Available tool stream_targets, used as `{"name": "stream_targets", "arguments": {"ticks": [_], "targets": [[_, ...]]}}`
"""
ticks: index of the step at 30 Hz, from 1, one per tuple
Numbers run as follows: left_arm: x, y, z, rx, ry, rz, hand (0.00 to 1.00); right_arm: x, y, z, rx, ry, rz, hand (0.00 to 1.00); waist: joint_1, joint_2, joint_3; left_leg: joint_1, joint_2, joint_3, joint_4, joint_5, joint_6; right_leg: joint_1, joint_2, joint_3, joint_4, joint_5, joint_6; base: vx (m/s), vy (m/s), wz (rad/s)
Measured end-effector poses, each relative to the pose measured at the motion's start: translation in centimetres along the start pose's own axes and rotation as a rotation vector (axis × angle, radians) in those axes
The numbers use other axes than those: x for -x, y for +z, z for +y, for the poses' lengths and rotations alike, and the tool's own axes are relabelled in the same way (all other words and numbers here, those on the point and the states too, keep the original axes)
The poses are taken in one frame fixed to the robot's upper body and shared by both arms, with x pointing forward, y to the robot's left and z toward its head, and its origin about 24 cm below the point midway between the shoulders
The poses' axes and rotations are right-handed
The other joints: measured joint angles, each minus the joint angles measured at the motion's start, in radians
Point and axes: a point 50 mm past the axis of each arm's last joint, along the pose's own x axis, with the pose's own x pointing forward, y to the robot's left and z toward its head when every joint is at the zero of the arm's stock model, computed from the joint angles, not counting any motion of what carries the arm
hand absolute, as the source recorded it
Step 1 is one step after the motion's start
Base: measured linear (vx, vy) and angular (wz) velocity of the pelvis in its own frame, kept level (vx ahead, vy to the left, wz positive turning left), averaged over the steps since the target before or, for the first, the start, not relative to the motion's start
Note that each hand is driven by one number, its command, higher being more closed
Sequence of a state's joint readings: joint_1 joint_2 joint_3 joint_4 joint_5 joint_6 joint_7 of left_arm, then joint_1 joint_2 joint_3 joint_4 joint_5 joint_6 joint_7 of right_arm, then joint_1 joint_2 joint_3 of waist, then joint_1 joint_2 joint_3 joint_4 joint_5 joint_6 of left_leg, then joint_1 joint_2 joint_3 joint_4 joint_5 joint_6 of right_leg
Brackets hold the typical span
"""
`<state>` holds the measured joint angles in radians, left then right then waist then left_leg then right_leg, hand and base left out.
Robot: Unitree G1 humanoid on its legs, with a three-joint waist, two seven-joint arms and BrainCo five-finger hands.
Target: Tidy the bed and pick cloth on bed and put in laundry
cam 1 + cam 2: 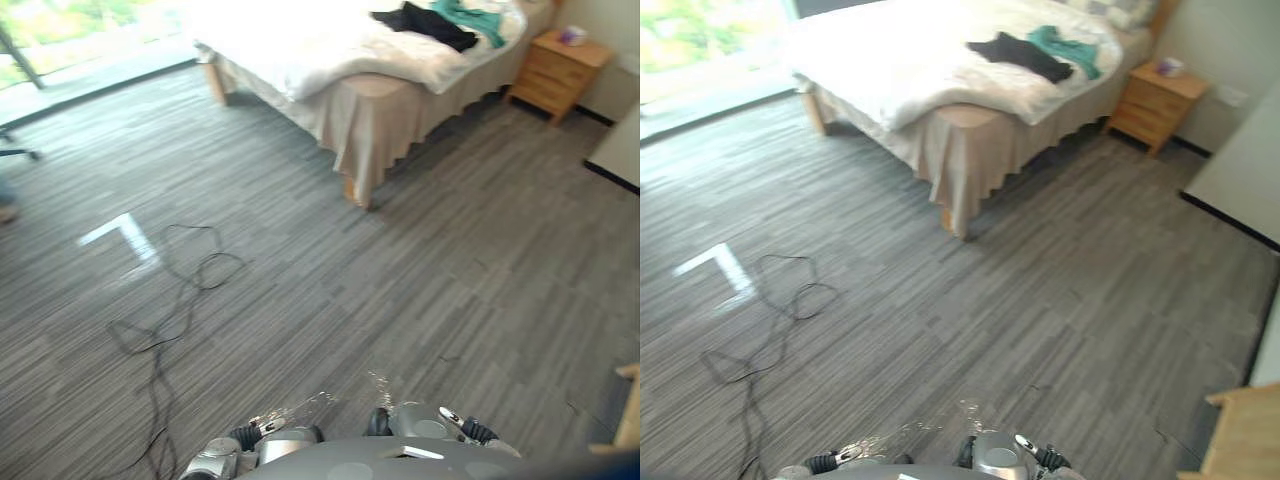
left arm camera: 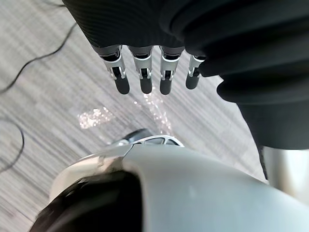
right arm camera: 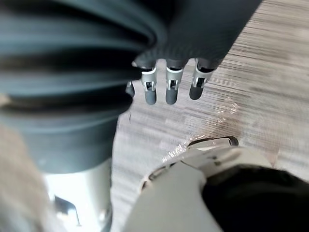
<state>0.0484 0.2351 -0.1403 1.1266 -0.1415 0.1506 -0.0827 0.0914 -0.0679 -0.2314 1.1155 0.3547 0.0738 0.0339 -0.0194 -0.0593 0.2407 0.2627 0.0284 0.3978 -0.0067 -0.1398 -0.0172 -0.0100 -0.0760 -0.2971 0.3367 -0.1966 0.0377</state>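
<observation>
The left hand is hanging above the grey plank floor with its fingers reaching out straight in a row and gripping nothing. The right hand is hanging the same way, its fingers straight and empty over the boards. The bed is standing well apart from the robot, at the far side of the room, with a white duvet lying rumpled over it. A black cloth is lying on the duvet toward the head of the bed. A teal cloth is lying right against it, on the side nearer the wooden nightstand. The nightstand is standing just beside the bed and carrying a small object that is too small to make out. A white tape mark is showing on the floor to the robot's left
</observation>
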Motion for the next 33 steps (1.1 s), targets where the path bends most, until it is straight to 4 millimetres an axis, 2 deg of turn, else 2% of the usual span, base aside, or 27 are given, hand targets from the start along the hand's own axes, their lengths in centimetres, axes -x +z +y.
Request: {"name": "stream_targets", "arguments": {"ticks": [2,3,4,5,6,7,8,9,10,11,12,13,14,15,16,17,18,21,23,24,25,27,28,29,30,32,33], "targets": [[-0.1,1.0,-0.5,-0.019,-0.012,-0.017,0.00,0.0,0.8,-0.2,-0.058,-0.004,-0.022,0.00,-0.011,0.033,0.031,-0.014,0.064,0.028,0.054,-0.041,-0.013,-0.033,0.015,-0.019,-0.011,-0.006,-0.010,0.04,-0.092,-0.58],[-0.3,1.6,-1.1,-0.017,-0.027,-0.025,0.00,0.0,1.3,-0.3,-0.056,-0.005,-0.033,0.00,-0.025,0.069,0.053,-0.026,0.123,0.038,0.082,-0.055,-0.029,-0.089,0.026,-0.012,-0.024,0.005,0.007,0.06,-0.056,-0.32],[-0.3,1.9,-1.4,-0.016,-0.033,-0.030,0.00,0.0,1.4,-0.5,-0.055,-0.009,-0.033,0.00,-0.031,0.081,0.060,-0.029,0.146,0.040,0.086,-0.058,-0.035,-0.127,0.024,-0.003,-0.023,0.018,0.026,0.13,-0.082,-0.45],[-0.3,2.2,-1.3,-0.012,-0.034,-0.040,0.00,0.0,1.3,-0.6,-0.056,-0.010,-0.031,0.00,-0.031,0.081,0.072,-0.026,0.170,0.056,0.087,-0.059,-0.059,-0.208,0.000,0.021,-0.022,0.059,0.054,0.20,-0.120,-0.45],[-0.3,2.2,-0.7,0.008,-0.019,-0.042,0.00,0.1,0.5,-0.4,-0.077,-0.009,-0.016,0.00,-0.027,0.058,0.087,0.007,0.180,0.076,0.091,-0.065,-0.102,-0.249,-0.042,0.032,-0.055,0.113,0.071,0.24,-0.150,-0.43],[-0.2,2.1,-0.4,0.021,-0.011,-0.040,0.00,0.2,-0.1,-0.6,-0.086,-0.015,-0.004,0.00,-0.025,0.046,0.094,0.025,0.184,0.083,0.098,-0.072,-0.113,-0.255,-0.061,0.032,-0.074,0.135,0.070,0.31,-0.231,-0.27],[-0.2,1.7,0.0,0.043,0.000,-0.034,0.00,0.4,-1.3,-1.0,-0.104,-0.030,0.017,0.00,-0.021,0.029,0.096,0.067,0.199,0.090,0.122,-0.106,-0.152,-0.254,-0.102,0.028,-0.089,0.163,0.056,0.39,-0.315,0.01],[-0.2,1.5,0.0,0.052,0.002,-0.034,0.00,0.8,-3.0,-1.7,-0.101,-0.047,0.059,0.00,-0.030,0.032,0.090,0.107,0.226,0.089,0.135,-0.141,-0.167,-0.252,-0.126,0.018,-0.050,0.157,0.050,0.42,-0.363,0.15],[-0.2,1.4,-0.2,0.055,-0.001,-0.038,0.00,1.0,-3.7,-2.0,-0.101,-0.053,0.075,0.00,-0.040,0.039,0.080,0.120,0.242,0.087,0.135,-0.152,-0.163,-0.257,-0.133,0.011,-0.012,0.166,0.042,0.51,-0.430,0.26],[-0.2,0.7,-1.2,0.089,-0.020,-0.041,0.00,1.1,-3.6,-2.9,-0.089,-0.071,0.075,0.00,-0.059,0.065,0.047,0.135,0.279,0.084,0.151,-0.158,-0.093,-0.290,-0.101,0.002,0.076,0.162,0.009,0.59,-0.428,-0.21],[-0.2,0.6,-1.4,0.111,-0.017,-0.051,0.00,1.0,-2.9,-3.3,-0.054,-0.087,0.064,0.00,-0.046,0.100,0.030,0.096,0.327,0.088,0.240,-0.081,-0.033,-0.306,-0.060,0.002,0.108,0.111,-0.045,0.73,-0.533,-0.49],[-0.3,1.3,-1.7,0.143,-0.007,-0.093,0.00,0.7,-1.5,-3.1,-0.019,-0.082,0.028,0.00,-0.047,0.114,0.033,0.026,0.382,0.071,0.410,0.017,-0.010,-0.279,-0.024,0.005,0.087,0.083,-0.065,0.61,-0.437,-0.58],[-0.3,1.6,-1.8,0.157,-0.002,-0.104,0.00,0.7,-1.2,-3.1,-0.011,-0.084,0.021,0.00,-0.048,0.121,0.034,0.006,0.393,0.062,0.457,0.047,-0.002,-0.267,-0.014,0.005,0.080,0.076,-0.072,0.61,-0.437,-0.40],[-0.2,2.1,-2.1,0.226,-0.001,-0.151,0.00,0.6,-0.4,-3.6,0.022,-0.097,-0.004,0.00,-0.047,0.135,0.040,-0.079,0.401,-0.038,0.678,0.035,-0.055,-0.199,0.035,0.023,0.029,0.059,-0.091,0.78,-0.399,-0.40],[-0.1,2.9,-2.5,0.305,0.004,-0.213,0.00,0.5,-0.1,-3.7,0.096,-0.099,0.010,0.00,-0.040,0.141,0.046,-0.170,0.331,-0.171,0.907,-0.040,-0.105,-0.078,0.083,0.045,-0.054,0.057,-0.147,0.78,-0.350,-0.41],[0.0,3.1,-2.4,0.308,0.005,-0.226,0.00,0.5,-0.2,-3.8,0.111,-0.100,0.017,0.00,-0.038,0.139,0.047,-0.186,0.311,-0.191,0.939,-0.053,-0.108,-0.053,0.092,0.053,-0.069,0.056,-0.154,0.65,-0.245,-0.51],[0.1,3.8,-2.2,0.321,0.008,-0.272,0.00,0.5,-0.4,-3.9,0.147,-0.102,0.034,0.00,-0.020,0.124,0.054,-0.248,0.234,-0.220,0.991,-0.100,-0.105,0.030,0.113,0.081,-0.114,0.047,-0.169,0.48,-0.154,-0.74],[0.6,5.6,-2.6,0.376,-0.018,-0.381,0.00,0.4,0.8,-3.7,0.173,-0.060,0.001,0.00,0.028,0.101,0.068,-0.418,0.099,-0.145,0.829,-0.159,-0.066,0.179,0.128,0.139,-0.206,0.036,-0.158,0.61,-0.144,-0.97],[0.7,6.3,-2.7,0.446,-0.025,-0.413,0.00,0.3,1.9,-2.6,0.166,-0.007,-0.057,0.00,0.037,0.090,0.075,-0.497,0.074,-0.070,0.652,-0.126,-0.037,0.248,0.120,0.145,-0.255,0.016,-0.131,0.58,-0.073,-1.06],[0.7,6.4,-3.3,0.471,-0.037,-0.411,0.00,0.3,2.2,-1.6,0.170,0.028,-0.083,0.00,0.045,0.093,0.074,-0.507,0.060,-0.004,0.475,-0.039,-0.013,0.304,0.113,0.149,-0.302,-0.008,-0.119,0.49,0.036,-0.80],[0.6,6.1,-3.7,0.471,-0.044,-0.393,0.00,0.4,2.7,-1.3,0.182,0.048,-0.109,0.00,0.033,0.117,0.059,-0.506,0.058,0.067,0.295,0.081,0.013,0.370,0.122,0.153,-0.341,-0.029,-0.102,0.49,0.083,-0.59],[0.5,5.5,-4.4,0.484,-0.060,-0.368,0.00,0.5,2.4,-1.9,0.188,0.038,-0.104,0.00,0.034,0.141,0.043,-0.510,0.068,0.142,0.188,0.195,0.081,0.445,0.143,0.148,-0.347,-0.093,-0.066,0.51,0.171,-0.11],[0.5,5.1,-4.4,0.493,-0.060,-0.358,0.00,0.6,2.3,-2.2,0.191,0.033,-0.101,0.00,0.038,0.152,0.030,-0.510,0.074,0.168,0.174,0.211,0.107,0.463,0.152,0.132,-0.344,-0.115,-0.049,0.65,0.201,0.15],[0.5,5.3,-3.6,0.499,-0.050,-0.368,0.00,0.4,1.9,-1.4,0.192,0.051,-0.089,0.00,0.034,0.111,0.017,-0.506,0.035,0.195,0.200,0.227,0.274,0.496,0.118,0.078,-0.334,-0.145,-0.034,0.67,0.171,0.48],[0.4,5.3,-3.1,0.472,-0.042,-0.361,0.00,0.3,1.6,-0.4,0.222,0.084,-0.076,0.00,0.034,0.070,-0.008,-0.503,-0.006,0.264,0.196,0.149,0.265,0.492,0.065,0.024,-0.314,-0.122,0.005,0.67,0.163,0.60],[0.3,4.8,-3.1,0.476,-0.040,-0.332,0.00,0.1,1.7,0.2,0.241,0.107,-0.072,0.00,0.038,0.053,-0.027,-0.460,-0.061,0.326,0.175,0.089,0.260,0.458,0.004,-0.021,-0.203,-0.093,0.051,0.73,0.238,0.66],[0.2,4.4,-3.1,0.481,-0.033,-0.301,0.00,0.0,2.1,0.7,0.234,0.111,-0.078,0.00,0.043,0.052,-0.031,-0.426,-0.112,0.285,0.173,0.073,0.271,0.420,-0.043,-0.025,-0.039,-0.077,0.083,0.65,0.268,0.81]]}}
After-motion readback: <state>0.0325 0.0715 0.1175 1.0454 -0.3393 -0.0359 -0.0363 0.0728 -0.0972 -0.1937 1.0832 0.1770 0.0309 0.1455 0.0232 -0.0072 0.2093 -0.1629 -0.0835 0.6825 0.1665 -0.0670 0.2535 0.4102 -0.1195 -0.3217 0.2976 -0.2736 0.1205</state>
